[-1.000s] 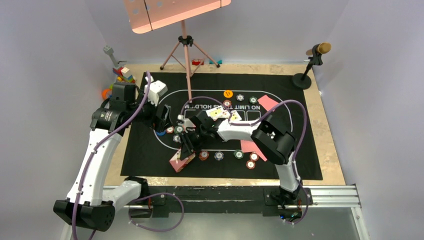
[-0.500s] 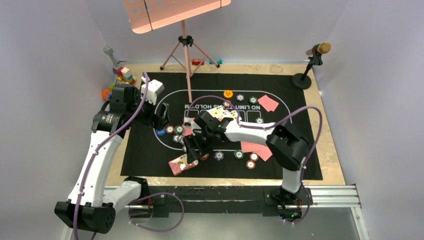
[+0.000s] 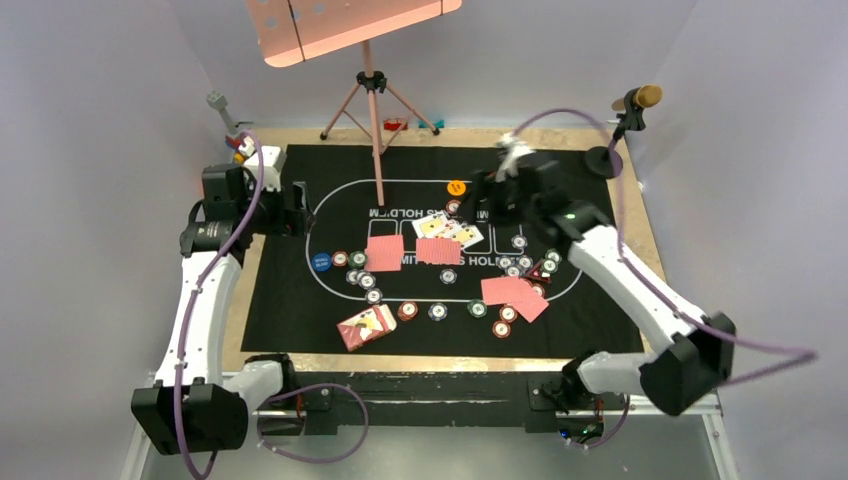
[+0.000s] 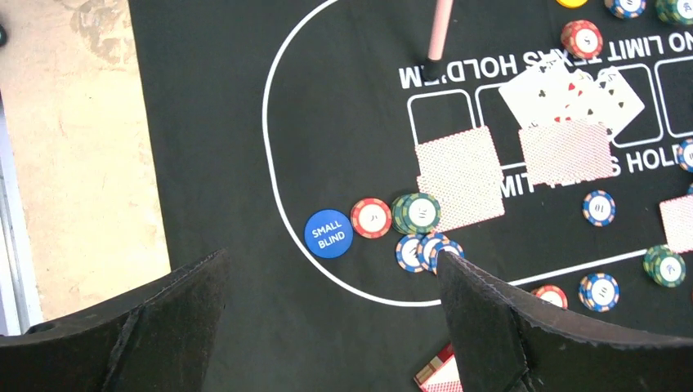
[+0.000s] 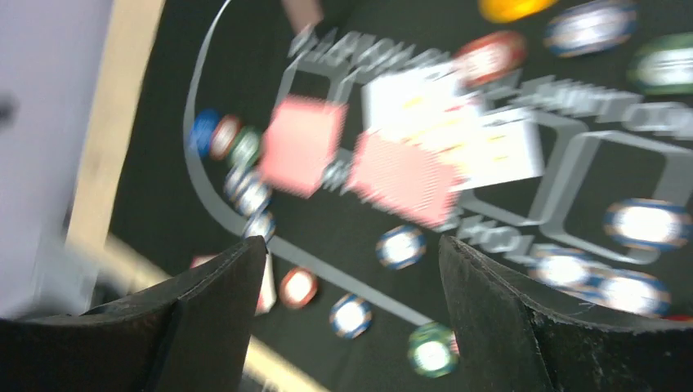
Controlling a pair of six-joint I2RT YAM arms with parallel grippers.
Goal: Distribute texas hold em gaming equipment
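Two pink-red-backed cards [image 3: 384, 252] [image 3: 438, 250] lie face down on the mat's middle, below several face-up cards [image 3: 447, 229]. More face-down cards [image 3: 512, 292] lie at the right. The card box [image 3: 364, 326] lies near the front edge. Chips [image 3: 437, 311] ring the printed oval. The blue button [image 3: 320, 263] is at the left, the orange button [image 3: 456, 187] at the back. My left gripper [image 3: 298, 210] is open and empty over the mat's left edge. In its wrist view [image 4: 331, 257] it is above the blue button [image 4: 329, 233]. My right gripper [image 3: 485, 195] is open, empty and raised over the mat's back middle; its wrist view [image 5: 351, 245] is blurred.
The black felt mat [image 3: 300, 310] covers most of the wooden table. A music stand's tripod [image 3: 376, 110] stands at the back with one leg on the mat. A microphone stand [image 3: 612, 150] is at the far right corner. Toy blocks [image 3: 240, 148] lie at the far left.
My right arm swung from the mat's near left up to its back middle. Two face-down cards now show in the mat's middle. My left gripper drew back to the left.
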